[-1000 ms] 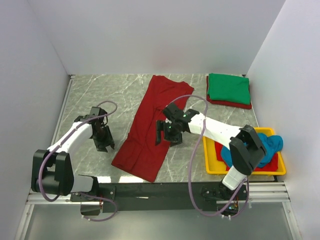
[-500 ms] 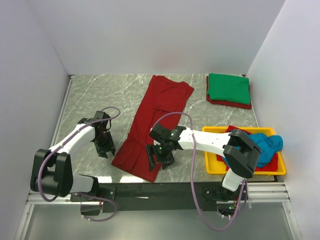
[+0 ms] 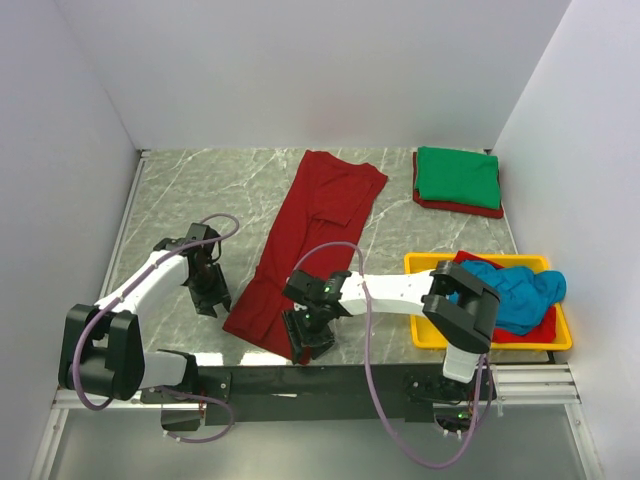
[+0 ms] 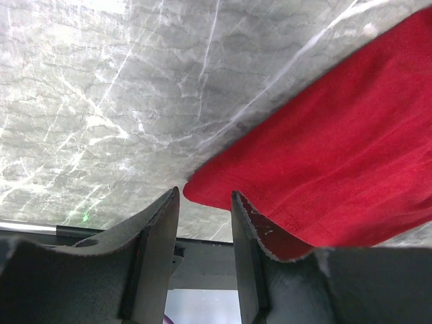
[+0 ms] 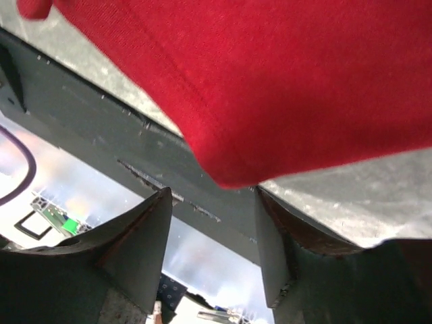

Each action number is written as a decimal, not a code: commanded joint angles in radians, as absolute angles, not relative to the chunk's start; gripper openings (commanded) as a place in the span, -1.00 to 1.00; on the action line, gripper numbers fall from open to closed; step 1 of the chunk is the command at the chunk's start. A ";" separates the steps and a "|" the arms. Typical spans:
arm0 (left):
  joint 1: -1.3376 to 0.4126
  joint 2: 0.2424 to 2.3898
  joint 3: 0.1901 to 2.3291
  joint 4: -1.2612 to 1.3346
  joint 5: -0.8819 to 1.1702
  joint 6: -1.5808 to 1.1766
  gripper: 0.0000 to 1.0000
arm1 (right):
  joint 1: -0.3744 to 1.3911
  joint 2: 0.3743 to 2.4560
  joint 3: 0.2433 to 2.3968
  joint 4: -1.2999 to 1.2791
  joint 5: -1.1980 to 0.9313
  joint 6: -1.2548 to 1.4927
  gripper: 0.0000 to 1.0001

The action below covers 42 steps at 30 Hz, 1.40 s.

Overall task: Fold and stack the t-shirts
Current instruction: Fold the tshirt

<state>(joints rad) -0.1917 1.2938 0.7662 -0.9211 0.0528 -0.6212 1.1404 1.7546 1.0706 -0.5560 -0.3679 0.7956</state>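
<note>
Top external view first: we've got the red shirt [image 3: 315,235] laid out long and flat on the marble worktop [image 3: 200,190], running from the far middle down towards the near edge, slanting left as it comes closer. The left tool [image 3: 210,300] sits low just beside the shirt's near left corner. The right tool [image 3: 305,342] is down at the near right corner of the same shirt, right by the worktop's front edge.

In the far right corner there's a folded green shirt [image 3: 458,176] sitting on top of a folded dark red shirt [image 3: 460,209]. Near right, a yellow tray [image 3: 425,335] holds a crumpled teal shirt [image 3: 515,290] with some red cloth [image 3: 530,335] poking out under it.

Left wrist view: the fingers [image 4: 158,236] stand partly apart, and the rounded corner of the red shirt lies flat on the marble right at the gap between the tips. We don't see it pinched, so that tool has hold of nothing.

Right wrist view: those fingers [image 5: 135,250] are spread a fair bit wider, with the hemmed corner of the red shirt hanging over the dark front rail just ahead of the gap. There's clear daylight on both sides, so nothing is gripped there either.
</note>
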 commanded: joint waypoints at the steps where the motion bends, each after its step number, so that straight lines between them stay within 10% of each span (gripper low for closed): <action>1: -0.195 1.275 0.759 -0.914 0.064 -0.618 -0.15 | 1.138 1.772 1.048 -0.515 -0.373 0.816 0.15; 16: -0.212 1.255 0.762 -0.922 0.038 -0.640 -0.17 | 1.137 1.835 1.063 -0.600 -0.353 0.796 -0.17; 25: -0.270 1.224 0.767 -0.939 0.005 -0.670 -0.18 | 1.126 1.795 1.013 -0.612 -0.345 0.802 -0.99; 42: -0.400 1.155 0.710 -0.931 0.130 -0.721 -0.19 | 1.032 1.625 0.842 -0.643 -0.318 0.784 -1.00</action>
<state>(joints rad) -0.3618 1.1767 0.7311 -0.9257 0.0811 -0.6842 1.0584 1.6768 0.8753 -0.5873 -0.3737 0.8066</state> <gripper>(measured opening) 0.407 0.009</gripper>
